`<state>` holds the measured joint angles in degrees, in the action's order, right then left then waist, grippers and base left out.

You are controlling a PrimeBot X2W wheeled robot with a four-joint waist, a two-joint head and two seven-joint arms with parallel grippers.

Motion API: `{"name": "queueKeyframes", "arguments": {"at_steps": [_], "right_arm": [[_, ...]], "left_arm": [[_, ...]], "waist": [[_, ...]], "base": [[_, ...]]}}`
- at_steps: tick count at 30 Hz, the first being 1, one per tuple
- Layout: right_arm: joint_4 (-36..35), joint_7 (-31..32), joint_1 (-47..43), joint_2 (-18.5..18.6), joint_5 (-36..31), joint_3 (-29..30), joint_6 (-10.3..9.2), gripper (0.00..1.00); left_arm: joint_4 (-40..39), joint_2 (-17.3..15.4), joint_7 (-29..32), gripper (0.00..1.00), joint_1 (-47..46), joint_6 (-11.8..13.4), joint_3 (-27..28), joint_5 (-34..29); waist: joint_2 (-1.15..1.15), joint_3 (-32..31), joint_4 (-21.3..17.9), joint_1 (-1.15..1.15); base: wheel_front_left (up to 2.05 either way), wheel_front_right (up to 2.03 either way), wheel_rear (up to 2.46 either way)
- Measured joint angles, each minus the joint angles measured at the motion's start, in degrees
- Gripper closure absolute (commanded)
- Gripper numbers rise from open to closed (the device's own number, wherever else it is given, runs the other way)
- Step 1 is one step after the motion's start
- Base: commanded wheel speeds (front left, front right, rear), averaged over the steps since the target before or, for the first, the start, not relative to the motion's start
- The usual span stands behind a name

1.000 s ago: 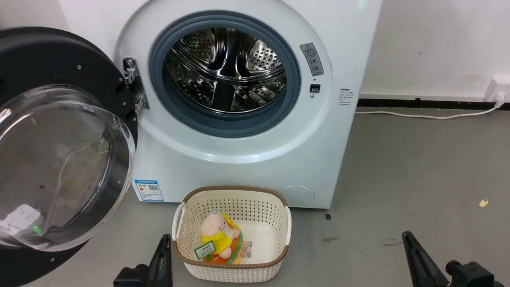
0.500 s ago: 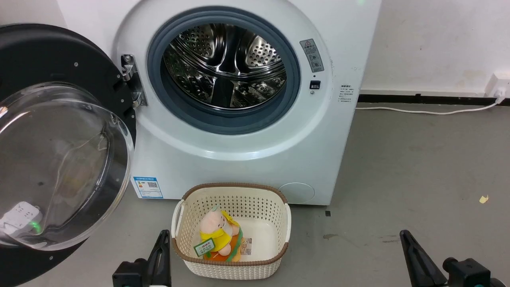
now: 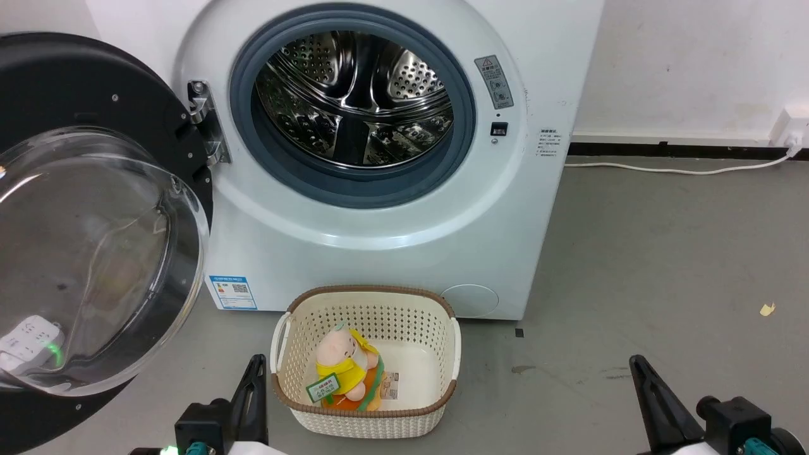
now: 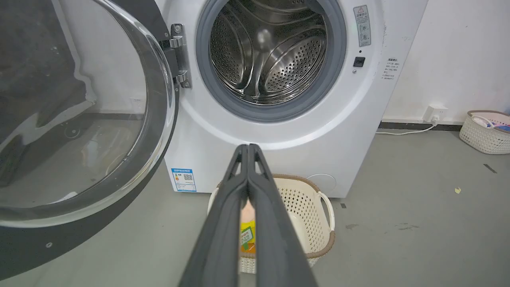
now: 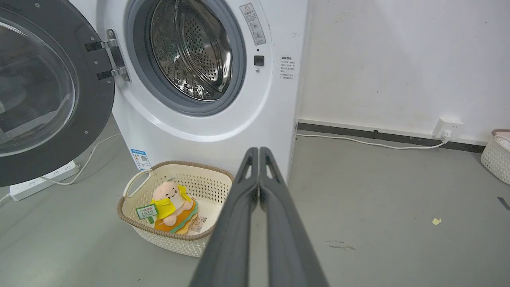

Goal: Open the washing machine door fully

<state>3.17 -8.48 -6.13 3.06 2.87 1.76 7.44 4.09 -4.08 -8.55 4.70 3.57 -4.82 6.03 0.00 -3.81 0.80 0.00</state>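
The glossy black washing machine door (image 3: 95, 246), round with a bulging clear glass bowl, stands wide open on its steel hinge (image 3: 203, 123), up and left of my left fingers (image 4: 248, 149) and apart from them. My left fingers and my right fingers (image 5: 259, 151) are each pressed together, empty. Ahead is the white washing machine (image 3: 379, 253), its drum perforated steel.

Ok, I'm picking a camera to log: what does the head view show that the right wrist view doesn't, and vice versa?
Head view adds the left hand beside the laundry basket and the round cover low on the washing machine. Right wrist view adds a second basket at its right edge. Both share the open washing machine door, steel drum, plush toy and right hand.
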Motion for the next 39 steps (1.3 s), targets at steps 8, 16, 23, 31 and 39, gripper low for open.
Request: {"name": "queueKeyframes", "arguments": {"at_steps": [8,16,23,31,39], "right_arm": [[-0.2,0.9,0.7,0.0,-0.4,-0.2,0.0,1.0],[-0.6,2.2,1.5,0.0,-0.9,-0.4,0.0,1.0],[-1.0,2.9,1.9,0.0,-1.2,-0.6,0.0,1.0],[-1.5,4.4,2.8,0.0,-1.4,-0.8,0.0,1.0],[-1.8,5.4,3.2,0.0,-1.8,-1.0,0.0,1.0]], "left_arm": [[-0.3,0.1,1.0,1.0,-0.2,-0.4,0.4,-0.5],[-0.9,0.2,2.1,1.0,-0.7,-0.8,1.2,-1.4],[-1.3,0.3,3.1,1.0,-1.3,-1.2,1.8,-2.2],[-2.1,0.8,4.6,1.0,-1.8,-1.8,2.3,-2.9],[-2.4,0.9,5.5,1.0,-2.5,-2.2,3.0,-3.5]], "waist": [[0.0,0.4,-0.1,0.0],[0.0,1.0,-0.2,0.0],[0.0,1.4,-0.3,0.0],[0.0,2.0,-0.4,0.0],[0.0,2.5,-0.5,0.0]], "base": [[0.0,0.0,0.0],[0.0,0.0,0.0],[0.0,0.0,0.0],[0.0,0.0,0.0],[0.0,0.0,0.0]]}}
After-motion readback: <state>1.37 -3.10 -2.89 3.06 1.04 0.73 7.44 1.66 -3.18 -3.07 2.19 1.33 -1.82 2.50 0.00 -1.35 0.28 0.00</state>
